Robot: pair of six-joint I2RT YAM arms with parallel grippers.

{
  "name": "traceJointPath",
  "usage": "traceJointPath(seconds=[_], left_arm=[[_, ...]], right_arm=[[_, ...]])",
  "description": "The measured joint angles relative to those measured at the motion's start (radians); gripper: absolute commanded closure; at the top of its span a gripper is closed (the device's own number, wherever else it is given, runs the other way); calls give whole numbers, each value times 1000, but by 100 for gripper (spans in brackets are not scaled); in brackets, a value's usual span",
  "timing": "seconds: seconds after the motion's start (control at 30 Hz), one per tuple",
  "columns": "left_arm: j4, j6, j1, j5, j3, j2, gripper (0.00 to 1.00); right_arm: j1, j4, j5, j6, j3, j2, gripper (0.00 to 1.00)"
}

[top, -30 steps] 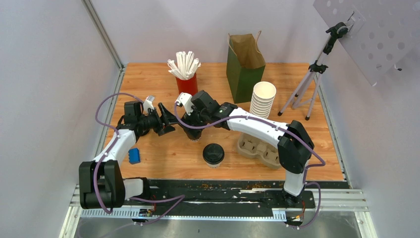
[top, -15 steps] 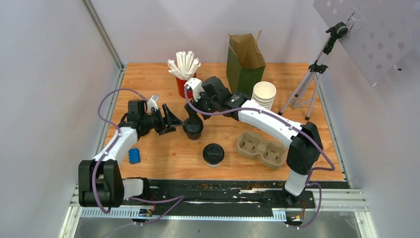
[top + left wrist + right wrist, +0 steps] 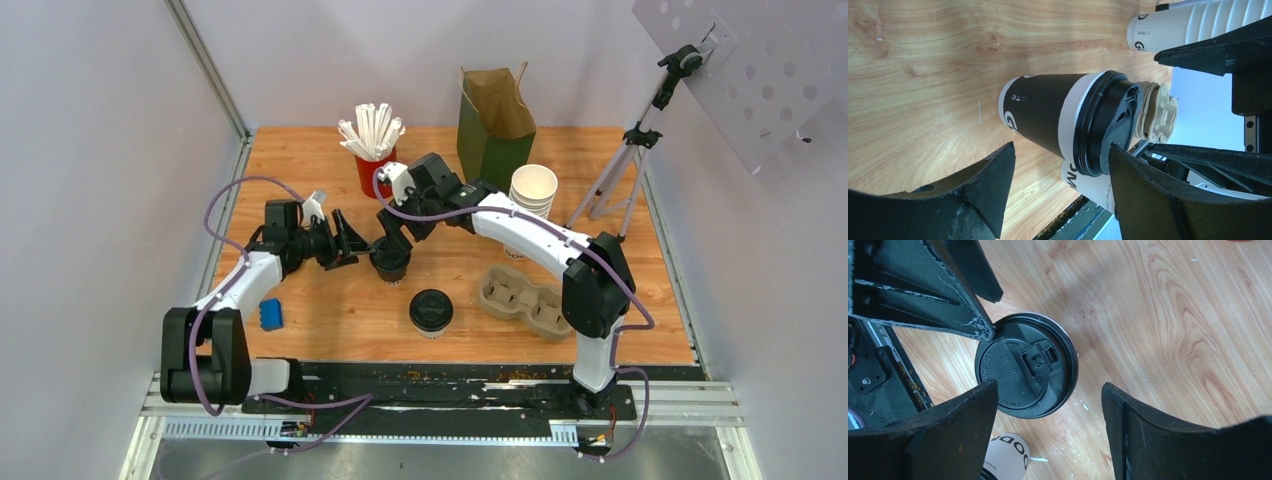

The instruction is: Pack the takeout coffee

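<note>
Two lidded cups stand on the wooden table. The takeout coffee point(image 3: 431, 310), white with a black sip lid, stands alone nearer the front; its white wall point(image 3: 1088, 184) point(image 3: 1007, 456) shows in both wrist views. A black-walled cup with a white band and black lid point(image 3: 390, 260) point(image 3: 1048, 112) point(image 3: 1025, 372) stands behind it. My left gripper point(image 3: 352, 240) point(image 3: 1060, 155) is open just left of the black cup, its tips short of the wall. Above that lid and slightly behind it, my right gripper point(image 3: 393, 235) point(image 3: 1048, 390) hangs open, holding nothing.
A cardboard cup carrier point(image 3: 525, 300) lies right of the cups. Behind it are a stack of lidless white cups point(image 3: 531, 198), a green paper bag point(image 3: 493, 135) and a red cup of straws point(image 3: 375, 150). A tripod point(image 3: 625, 170) stands at the right, and a blue object point(image 3: 270, 314) at the left.
My right gripper has drawn back off the black cup, uncovering its lid. The left gripper has barely moved. Neither cup has moved.
</note>
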Motion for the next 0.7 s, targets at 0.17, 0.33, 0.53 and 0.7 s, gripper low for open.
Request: traceJointPath(seconds=[0.17, 0.33, 0.53, 0.7], left_arm=[[34, -2, -2, 19, 2, 48, 32], [85, -10, -3, 55, 2, 91, 37], [105, -10, -6, 72, 2, 103, 38], [113, -10, -11, 73, 1, 103, 39]], right_arm=[[-6, -3, -30, -2, 27, 30, 33], [-18, -3, -43, -2, 41, 60, 43], [-32, 9, -61, 5, 18, 83, 60], [-34, 37, -76, 7, 0, 78, 64]])
